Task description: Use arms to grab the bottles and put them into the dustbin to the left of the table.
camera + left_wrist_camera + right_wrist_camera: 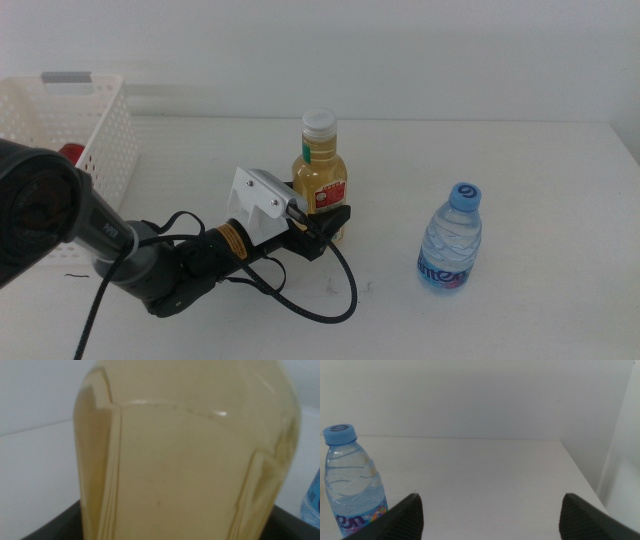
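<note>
The yellow-liquid bottle (320, 170) with a white cap stands upright mid-table and fills the left wrist view (185, 460). My left gripper (328, 222), with its white housing and black cable, reaches in from the left. Its jaws are open around the bottle's lower part, one on each side. The blue-capped water bottle (450, 240) stands to the right and also shows in the right wrist view (352, 485). My right gripper (490, 510) is open and empty, away from that bottle and out of the middle view. The white dustbin (100, 120) holds something red (70, 152).
The white table (520, 160) ends at a white wall behind. The table's right edge (580, 475) lies beyond the water bottle. My left arm's black cable (330, 300) loops on the table in front of the yellow-liquid bottle.
</note>
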Robot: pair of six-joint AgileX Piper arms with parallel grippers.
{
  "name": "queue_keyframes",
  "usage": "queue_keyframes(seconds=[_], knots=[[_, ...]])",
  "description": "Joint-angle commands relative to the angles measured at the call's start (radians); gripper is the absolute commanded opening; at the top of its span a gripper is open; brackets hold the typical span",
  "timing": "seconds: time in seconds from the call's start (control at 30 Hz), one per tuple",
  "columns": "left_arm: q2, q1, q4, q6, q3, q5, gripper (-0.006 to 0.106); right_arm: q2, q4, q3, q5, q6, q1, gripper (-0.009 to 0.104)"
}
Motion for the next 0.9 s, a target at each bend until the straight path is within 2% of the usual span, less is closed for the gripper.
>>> queue_keyframes(seconds=[0.0, 0.13, 0.2, 0.3, 0.43, 0.53, 0.67, 0.87], knots=[[0.01, 0.0, 0.008, -0.008, -0.018, -0.013, 0.094, -0.005, -0.008, 0.004, -0.013, -0.007, -0.004, 0.081], [0.029, 0.0, 0.01, -0.031, -0.038, -0.005, 0.092, -0.005, -0.008, 0.004, -0.013, -0.007, -0.004, 0.081], [0.035, 0.0, 0.01, -0.039, -0.049, -0.001, 0.086, -0.005, -0.008, 0.004, -0.013, -0.007, -0.004, 0.081], [0.036, 0.006, 0.053, -0.039, -0.049, -0.01, 0.063, -0.005, -0.008, 0.004, -0.013, -0.007, -0.004, 0.081], [0.012, 0.04, 0.179, -0.067, -0.045, -0.031, 0.022, -0.005, -0.008, 0.004, -0.013, -0.007, -0.004, 0.081], [-0.073, 0.052, 0.217, -0.098, -0.001, -0.031, 0.003, -0.005, -0.008, 0.004, -0.013, -0.007, -0.004, 0.081], [-0.254, 0.048, 0.2, -0.107, 0.071, 0.121, 0.0, -0.005, -0.008, 0.004, -0.013, -0.007, -0.004, 0.081], [-0.555, 0.027, 0.098, -0.301, 0.109, 0.537, 0.008, -0.005, -0.008, 0.004, -0.013, -0.007, -0.004, 0.081]])
